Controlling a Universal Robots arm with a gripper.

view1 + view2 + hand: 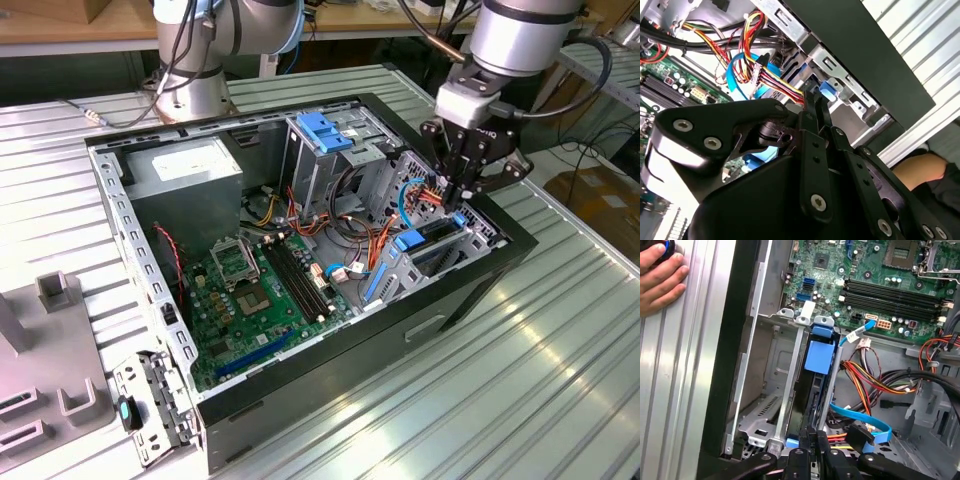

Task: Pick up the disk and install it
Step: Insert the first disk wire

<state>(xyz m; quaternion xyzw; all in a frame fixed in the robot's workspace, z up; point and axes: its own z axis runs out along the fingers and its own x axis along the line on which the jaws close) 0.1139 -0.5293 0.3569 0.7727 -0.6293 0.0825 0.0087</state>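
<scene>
The disk (811, 395) stands on edge in the metal drive bay (785, 390) at the open computer case's corner, a blue tab (819, 354) on its end. In the exterior view the disk (432, 230) sits low in the bay at the case's right side, between two blue tabs. My gripper (456, 198) reaches down onto the far end of it. In both wrist views the black fingers (807, 440) stand close together, one on each face of the disk's end. A blue tab (826, 90) shows just past the fingertips (812, 102).
Coloured power wires (875, 382) and a blue flat cable (860, 422) lie beside the bay. The green motherboard (250, 290), a tall cage with a blue top (325, 135) and a grey box (185, 170) fill the case. A person's hand (660, 277) rests on the ribbed table.
</scene>
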